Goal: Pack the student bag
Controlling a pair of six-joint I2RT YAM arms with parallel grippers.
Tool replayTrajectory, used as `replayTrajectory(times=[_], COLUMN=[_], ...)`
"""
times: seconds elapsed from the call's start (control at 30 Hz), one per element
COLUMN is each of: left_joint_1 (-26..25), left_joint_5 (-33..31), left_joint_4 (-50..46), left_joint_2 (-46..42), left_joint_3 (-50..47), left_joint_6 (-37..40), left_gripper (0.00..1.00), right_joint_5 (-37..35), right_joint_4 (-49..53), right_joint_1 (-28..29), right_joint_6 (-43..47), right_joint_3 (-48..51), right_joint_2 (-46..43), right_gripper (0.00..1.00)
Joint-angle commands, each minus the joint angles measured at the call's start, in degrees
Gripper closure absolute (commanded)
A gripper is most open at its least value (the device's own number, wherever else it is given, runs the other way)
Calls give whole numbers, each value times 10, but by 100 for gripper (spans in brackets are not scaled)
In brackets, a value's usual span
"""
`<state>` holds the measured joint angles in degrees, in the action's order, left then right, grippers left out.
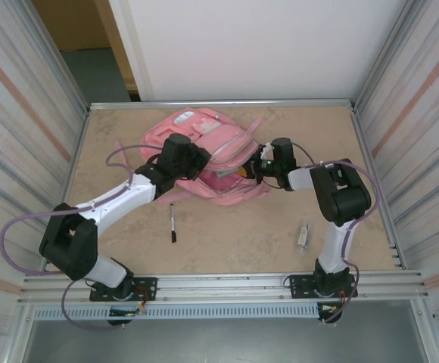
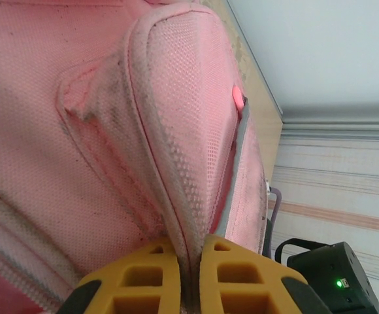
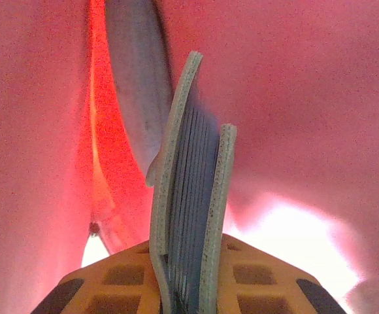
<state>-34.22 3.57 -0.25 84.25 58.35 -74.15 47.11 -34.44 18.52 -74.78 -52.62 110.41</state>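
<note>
At the pink mesh student bag (image 1: 204, 132), right gripper (image 3: 188, 261) tight on slim notebook (image 3: 193, 183); left gripper (image 2: 189, 258) on seam (image 2: 164, 190).

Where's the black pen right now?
In the top view the black pen lies on the table, left of centre, just on the near side of the student bag.

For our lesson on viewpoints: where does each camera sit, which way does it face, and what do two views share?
Top: above and behind the bases, facing down on the table; both arms, bag, pen.
Left wrist: on the left arm, looking along the left gripper, shut on a bag seam.
Right wrist: inside the bag, looking along the right gripper, shut on a book.
Shared: the pink bag shows in all three.
</note>
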Motion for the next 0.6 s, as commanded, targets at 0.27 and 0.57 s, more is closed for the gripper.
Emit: replayTrajectory(times=[0.27,0.57], left_joint_1=[30,-27], left_joint_5=[76,-34], left_joint_4=[79,-128], left_joint_2=[-91,-129], left_joint_3=[-58,17], left_joint_6=[64,568], left_gripper=[95,1], right_joint_5=[34,32], right_joint_4=[-108,-31], right_joint_1=[8,31], right_joint_6=[-24,22], right_joint_3=[-11,-44], right_joint_2=[-69,-54], right_gripper=[85,85])
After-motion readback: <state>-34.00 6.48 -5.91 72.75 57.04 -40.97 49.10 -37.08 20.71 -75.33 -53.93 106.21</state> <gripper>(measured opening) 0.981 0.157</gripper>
